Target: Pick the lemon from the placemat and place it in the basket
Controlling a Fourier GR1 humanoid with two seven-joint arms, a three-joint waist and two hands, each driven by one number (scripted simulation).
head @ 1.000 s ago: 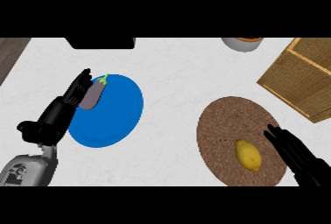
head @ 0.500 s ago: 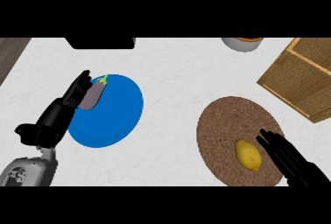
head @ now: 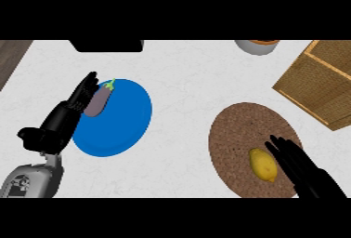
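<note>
Right hand [head: 302, 169] is open, fingers straight, just beside the lemon [head: 263, 164], which sits on its left on the round brown placemat [head: 240, 125]. To grab well: slide fingers over the lemon & curl round its middle, thumb on the other side, then lift. Wicker basket [head: 319, 79] is up ahead, a bit right. Left hand [head: 68, 116] rests open far off by the eggplant [head: 98, 100] on the blue plate [head: 126, 125].

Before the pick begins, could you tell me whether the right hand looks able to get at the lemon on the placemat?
Probably yes: the right hand lies open right beside the lemon on the placemat, with nothing between them.
</note>
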